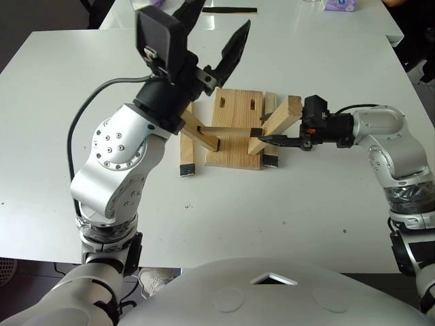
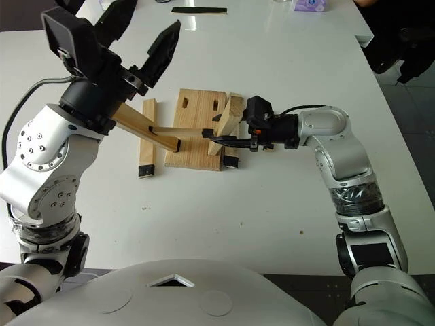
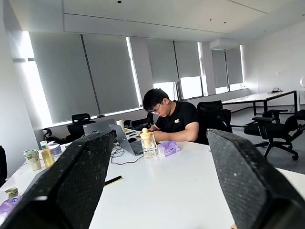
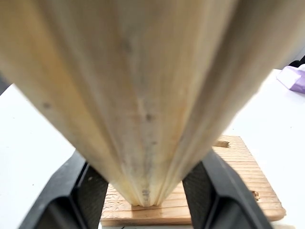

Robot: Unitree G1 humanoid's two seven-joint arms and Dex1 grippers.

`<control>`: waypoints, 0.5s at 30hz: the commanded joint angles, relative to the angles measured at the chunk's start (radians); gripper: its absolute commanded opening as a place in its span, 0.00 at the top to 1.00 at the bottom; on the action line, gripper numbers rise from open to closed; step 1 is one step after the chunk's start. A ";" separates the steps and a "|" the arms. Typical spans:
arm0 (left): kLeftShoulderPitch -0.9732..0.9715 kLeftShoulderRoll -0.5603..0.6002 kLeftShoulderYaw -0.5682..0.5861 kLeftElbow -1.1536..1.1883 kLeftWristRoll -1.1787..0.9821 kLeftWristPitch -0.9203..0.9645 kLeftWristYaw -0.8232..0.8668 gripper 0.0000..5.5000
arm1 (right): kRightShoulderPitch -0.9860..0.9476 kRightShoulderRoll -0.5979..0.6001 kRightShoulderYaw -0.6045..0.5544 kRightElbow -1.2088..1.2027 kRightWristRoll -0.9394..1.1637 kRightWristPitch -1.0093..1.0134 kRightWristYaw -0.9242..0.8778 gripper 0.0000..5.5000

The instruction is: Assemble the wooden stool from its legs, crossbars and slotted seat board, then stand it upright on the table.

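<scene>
The white tabletop [image 1: 292, 204] carries the slotted seat board [image 1: 234, 146], lying flat nearer the far edge. The right end effector [image 1: 268, 138] clamps a leg [image 1: 284, 114] tilted over the board's side toward the tabletop's right edge. The left end effector [image 1: 221, 17] hangs raised, fingers spread wide. Beyond stand grey window blinds [image 3: 109, 71] and black office chairs [image 3: 276, 129].

Both eye views look from the head down on one shared scene, the white table [image 1: 61, 102]. The left wrist view faces out between the left fingers [image 3: 71, 186] into the office [image 3: 109, 76]; the right wrist view sits very near — wooden leg [image 4: 143, 95] between the right fingers [image 4: 71, 191], seat board [image 4: 238, 191] beyond.
</scene>
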 commanded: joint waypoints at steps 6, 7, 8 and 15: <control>0.098 0.120 -0.096 0.028 0.153 -0.101 -0.183 0.36 | -0.008 -0.005 0.032 0.044 -0.027 0.040 0.011 0.63; 0.086 0.118 -0.079 0.030 0.126 -0.091 -0.204 0.36 | -0.017 -0.007 0.033 0.053 -0.019 0.047 0.026 0.63; 0.073 0.117 -0.065 0.030 0.100 -0.078 -0.221 0.36 | -0.027 -0.009 0.034 0.063 -0.015 0.052 0.038 0.63; 0.075 0.227 -0.031 0.004 0.002 -0.047 -0.421 0.36 | -0.104 0.002 0.050 0.135 -0.010 0.049 0.118 0.63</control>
